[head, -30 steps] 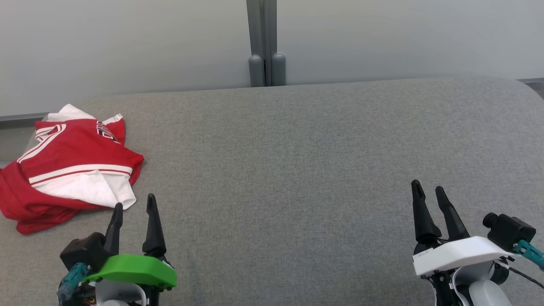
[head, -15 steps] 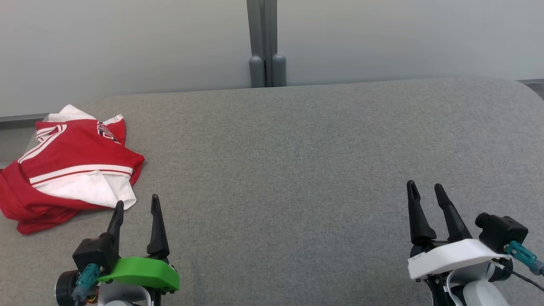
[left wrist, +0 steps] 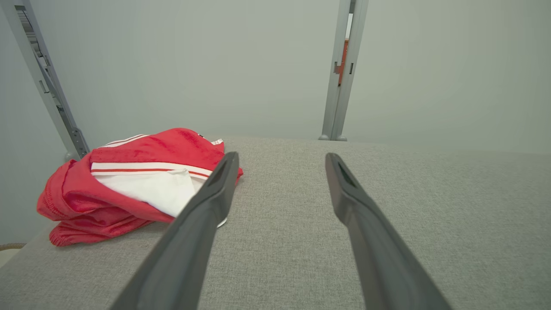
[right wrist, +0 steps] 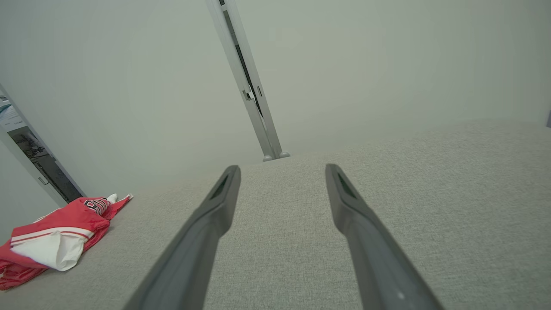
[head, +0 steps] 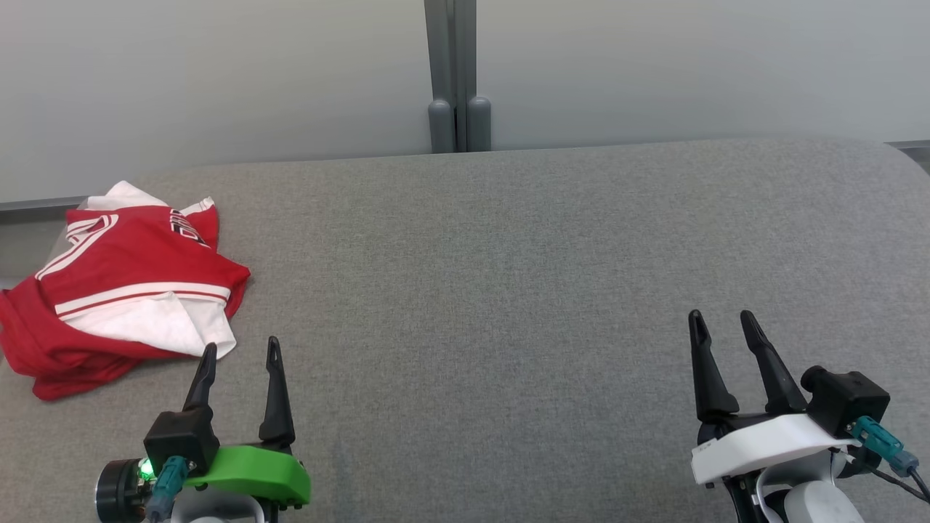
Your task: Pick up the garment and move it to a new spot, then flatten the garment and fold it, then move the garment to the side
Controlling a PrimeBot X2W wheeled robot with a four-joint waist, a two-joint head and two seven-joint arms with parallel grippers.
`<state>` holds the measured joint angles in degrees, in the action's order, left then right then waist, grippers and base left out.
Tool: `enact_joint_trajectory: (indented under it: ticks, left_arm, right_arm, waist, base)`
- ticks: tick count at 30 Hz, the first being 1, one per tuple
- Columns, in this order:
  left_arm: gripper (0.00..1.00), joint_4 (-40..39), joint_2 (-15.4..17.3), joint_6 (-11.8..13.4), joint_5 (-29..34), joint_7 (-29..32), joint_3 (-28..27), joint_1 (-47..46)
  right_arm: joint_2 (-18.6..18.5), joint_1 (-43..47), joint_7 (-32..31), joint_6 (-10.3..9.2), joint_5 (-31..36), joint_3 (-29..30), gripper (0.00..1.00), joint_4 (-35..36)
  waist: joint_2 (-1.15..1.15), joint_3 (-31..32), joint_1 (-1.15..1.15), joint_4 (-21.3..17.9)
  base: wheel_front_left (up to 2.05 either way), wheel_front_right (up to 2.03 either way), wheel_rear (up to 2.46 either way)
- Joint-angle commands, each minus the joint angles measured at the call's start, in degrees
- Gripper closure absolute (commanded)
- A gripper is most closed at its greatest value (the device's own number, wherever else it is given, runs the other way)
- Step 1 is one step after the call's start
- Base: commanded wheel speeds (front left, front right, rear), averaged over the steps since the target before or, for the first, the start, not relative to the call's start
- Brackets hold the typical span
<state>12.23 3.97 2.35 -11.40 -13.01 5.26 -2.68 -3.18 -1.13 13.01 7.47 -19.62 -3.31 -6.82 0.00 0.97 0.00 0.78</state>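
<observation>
grey woven cloth covers the wide padded surface (head: 508, 276), which runs back to pale wall panels (head: 218, 73) split by a grey post (head: 452, 73). the garment (head: 123, 276), a red jersey with white stripes and a patch of white on its near side, lies crumpled in a loose heap at the far left of the surface, close to its left edge. nothing about it is flattened or folded yet, so the task looks to be at its very start.

the left gripper (head: 242, 343) sits at the near left, claw released with its two dark fingers spread and nothing between them. its tips are well above the surface, short of the near white edge of the heap; from the left wrist view one finger overlaps the cloth, but it does not touch. that placement suits a first pinch, since this arm is the closer one. the right gripper (head: 721, 314) is at the near right, well apart from the garment, also released and empty above bare cloth. it likely waits there because the open middle of the surface is the obvious new spot for spreading the jersey out.
</observation>
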Motion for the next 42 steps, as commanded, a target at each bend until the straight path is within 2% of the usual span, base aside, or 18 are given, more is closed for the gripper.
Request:
enact_joint_trajectory:
  ticks: [1, 18, 31, 42]
  left_arm:
    - [0.0, 0.0, 0.3, 0.1, 1.1, -0.5, -0.1, 0.5]
    - [0.0, 0.8, -0.1, -0.7, 5.6, -2.3, -0.3, 1.2]
    - [0.0, 3.1, -0.2, -2.7, 2.1, -1.9, -0.3, 0.3]
    - [0.0, 1.7, 0.1, -2.5, 0.2, 0.4, -0.5, 0.1]
  right_arm:
    - [-0.3, 0.6, 0.6, 0.03, 1.4, -0.2, 0.0, 0.4]
    - [-0.7, 1.2, 2.3, 0.03, 7.0, -0.4, 0.0, -0.3]
    - [-1.3, 1.0, 2.2, 0.03, 5.3, -0.7, 0.0, -1.9]
    - [-1.3, 0.7, 2.2, 0.03, 4.4, -0.7, 0.0, -3.1]
  waist:
    - [0.0, 0.1, 0.0, 0.0]
    - [0.0, 0.7, 0.0, 0.6]
    - [0.0, 0.6, 0.0, 0.9]
    - [0.0, 0.8, 0.0, 1.2]
  base:
    - [0.0, 0.0, 0.0]
    - [0.0, 0.0, 0.0]
    - [0.0, 0.0, 0.0]
    - [0.0, 0.0, 0.0]
